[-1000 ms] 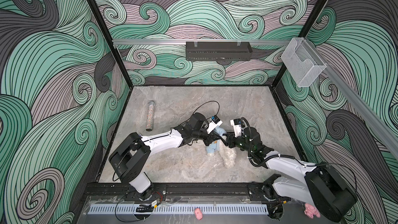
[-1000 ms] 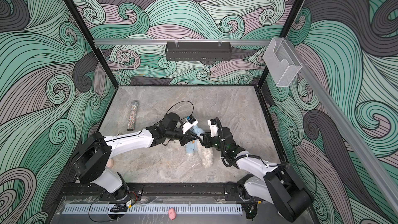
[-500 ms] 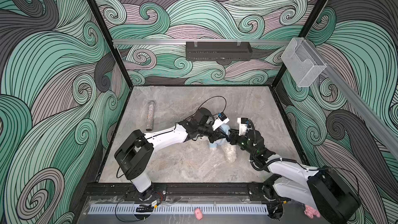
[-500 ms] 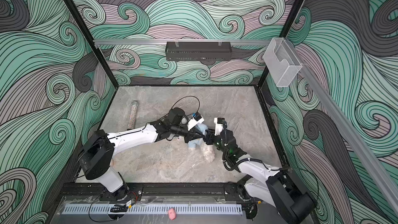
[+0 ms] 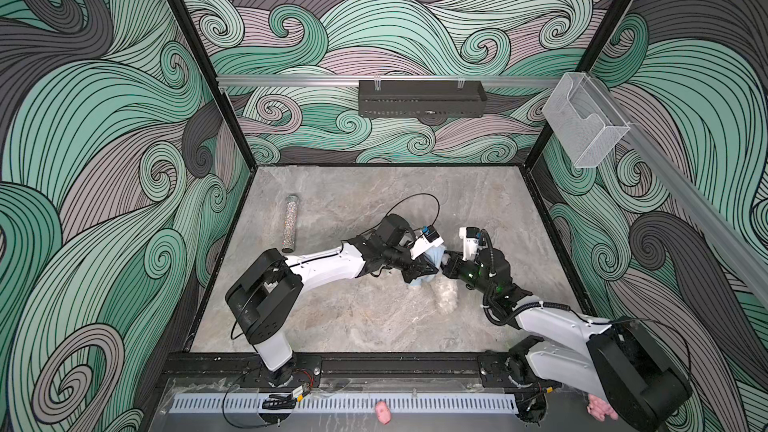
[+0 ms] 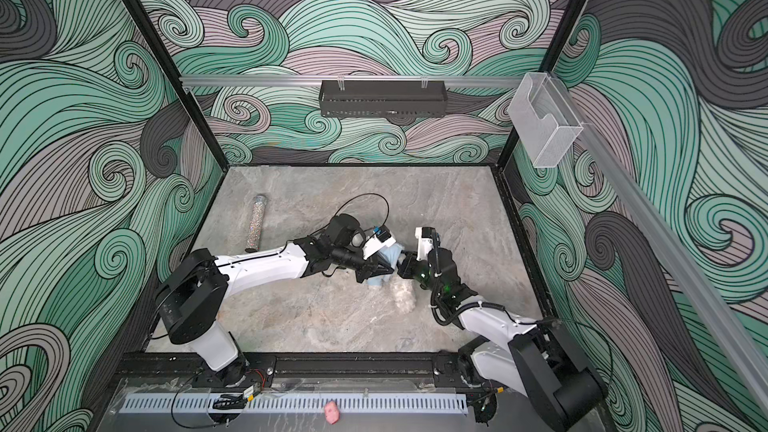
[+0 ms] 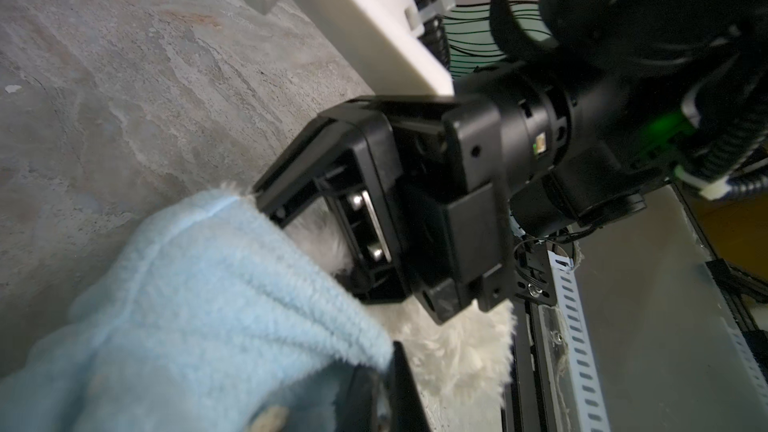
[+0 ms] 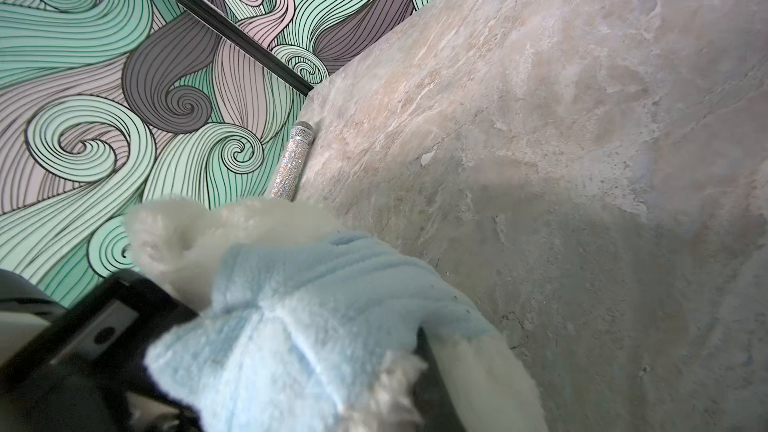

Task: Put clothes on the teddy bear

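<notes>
The teddy bear [image 5: 446,299] [image 6: 403,299], white and fluffy, lies at mid-table, its upper part inside a light blue fleece garment [image 5: 435,256] [image 6: 391,252]. My left gripper [image 5: 428,270] [image 6: 384,271] is shut on a fold of the garment [image 7: 199,309]; its dark finger [image 7: 401,388] presses the fleece. My right gripper [image 5: 446,263] [image 6: 401,270] faces it from the right. It is closed into white fur [image 8: 395,380] at the garment's edge [image 8: 291,326]. Bear fur [image 7: 453,351] shows under the right gripper [image 7: 274,209]. The bear's face is hidden.
A glittery silver tube [image 5: 289,224] [image 6: 257,222] [image 8: 293,162] lies by the left wall. Small pink plush toys [image 5: 383,411] [image 5: 600,407] [image 6: 331,411] lie beyond the front rail. A black rack [image 5: 422,99] and a clear holder [image 5: 584,124] hang on the walls.
My right gripper's jaws have closed on the bear at the garment's edge. My left arm has stretched to the right, carrying the blue garment against the right gripper.
</notes>
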Robot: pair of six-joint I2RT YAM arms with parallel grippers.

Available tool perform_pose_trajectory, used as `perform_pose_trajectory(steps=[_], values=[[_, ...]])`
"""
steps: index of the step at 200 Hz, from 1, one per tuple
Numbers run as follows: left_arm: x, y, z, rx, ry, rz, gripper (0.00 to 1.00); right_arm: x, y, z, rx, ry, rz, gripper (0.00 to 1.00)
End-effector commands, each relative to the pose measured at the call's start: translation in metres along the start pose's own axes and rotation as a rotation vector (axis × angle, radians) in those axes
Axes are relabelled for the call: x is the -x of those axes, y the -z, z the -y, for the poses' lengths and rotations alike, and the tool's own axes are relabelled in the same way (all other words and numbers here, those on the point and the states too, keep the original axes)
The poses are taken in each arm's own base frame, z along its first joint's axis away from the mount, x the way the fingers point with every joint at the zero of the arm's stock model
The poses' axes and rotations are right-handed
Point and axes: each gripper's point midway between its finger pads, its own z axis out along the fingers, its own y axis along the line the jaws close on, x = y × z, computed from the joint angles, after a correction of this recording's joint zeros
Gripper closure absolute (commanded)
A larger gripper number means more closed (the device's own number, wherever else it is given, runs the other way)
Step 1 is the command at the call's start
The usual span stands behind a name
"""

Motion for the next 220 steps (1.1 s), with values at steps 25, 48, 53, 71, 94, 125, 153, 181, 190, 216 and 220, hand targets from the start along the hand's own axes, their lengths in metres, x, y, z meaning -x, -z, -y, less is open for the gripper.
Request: perform_pose_trajectory(steps=[25,48,53,71,94,125,153,181,190,216,220], values=[[0.007,0.001,0.025,0.025,-0.019,-0.029,0.7,0.045,0.006,-0.03,0.098,0.199,0.091,1.0],[0.03,0.028,0.022,0.112,-0.014,0.028,0.5,0.034,0.012,-0.03,0.128,0.317,0.014,1.0],[0.033,0.036,0.021,0.136,-0.007,0.038,0.47,0.033,0.013,-0.029,0.131,0.336,-0.001,1.0],[0.047,0.07,0.021,0.218,0.007,0.086,0.44,0.03,0.016,-0.032,0.168,0.377,-0.037,1.0],[0.052,0.108,0.022,0.284,0.005,0.115,0.45,0.03,0.018,-0.042,0.226,0.418,-0.062,1.0],[0.048,0.139,0.016,0.299,0.028,0.086,0.57,0.026,0.02,-0.059,0.326,0.463,-0.104,1.0],[0.037,0.146,0.017,0.243,-0.022,-0.028,0.68,0.024,0.023,-0.072,0.397,0.488,-0.118,1.0],[0.034,0.144,0.004,0.238,-0.051,-0.096,0.79,0.02,0.026,-0.076,0.425,0.507,-0.14,1.0],[0.036,0.142,0.001,0.233,-0.065,-0.107,0.82,0.019,0.027,-0.077,0.431,0.509,-0.144,1.0],[0.037,0.13,-0.009,0.207,-0.087,-0.143,0.91,0.015,0.027,-0.077,0.437,0.511,-0.156,1.0],[0.037,0.129,-0.011,0.208,-0.089,-0.149,0.92,0.015,0.027,-0.077,0.439,0.511,-0.158,1.0]])
